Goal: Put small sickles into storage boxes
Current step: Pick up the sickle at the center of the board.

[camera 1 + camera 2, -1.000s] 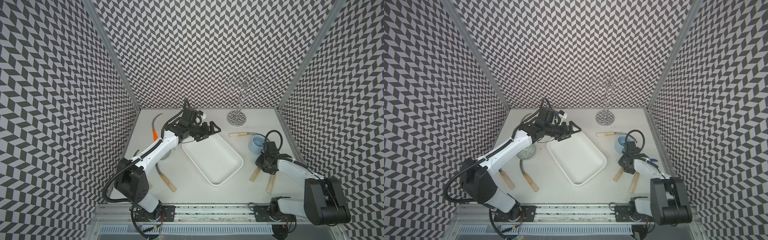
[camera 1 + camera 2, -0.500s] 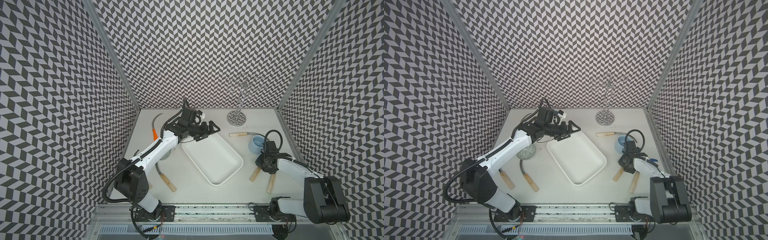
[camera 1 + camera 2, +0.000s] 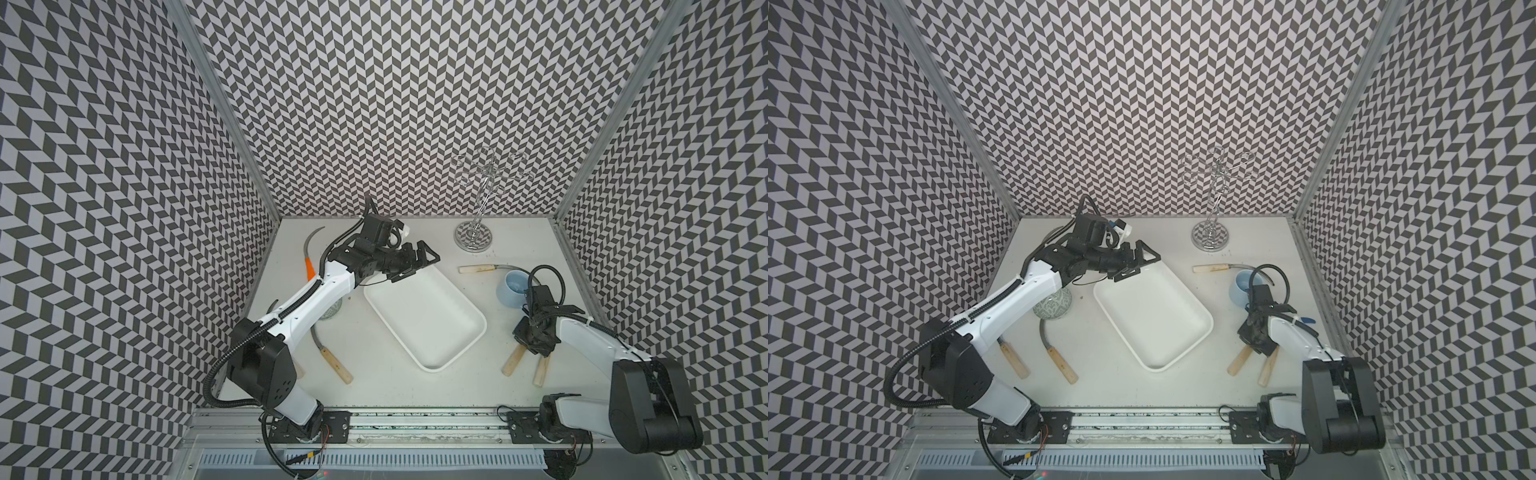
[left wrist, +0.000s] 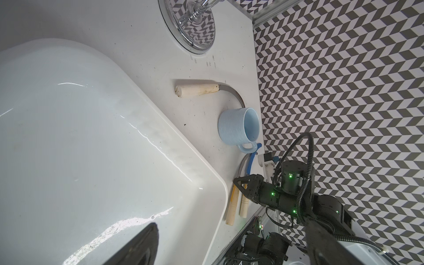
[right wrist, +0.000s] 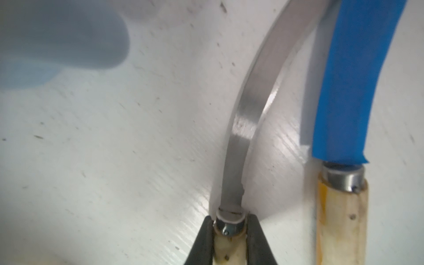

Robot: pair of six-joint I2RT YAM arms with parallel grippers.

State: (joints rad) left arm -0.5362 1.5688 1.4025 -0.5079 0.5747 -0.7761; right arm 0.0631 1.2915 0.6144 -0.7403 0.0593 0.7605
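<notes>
Overhead, right pincer (image 5: 229, 226), clamping a sickle (image 5: 247, 114), hides its blade; left pincer (image 3: 417, 266) gapes.

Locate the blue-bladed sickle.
The blue-bladed sickle lies on the table at the robot's right, beside the grey-bladed sickle in the right gripper, near the light blue mug; clearest in the right wrist view.

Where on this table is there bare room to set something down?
The white tray is empty. Bare table lies along the front edge, both sides of the tray's near corner. Crowded: sickles by the mug and right gripper, and by the bowl.
</notes>
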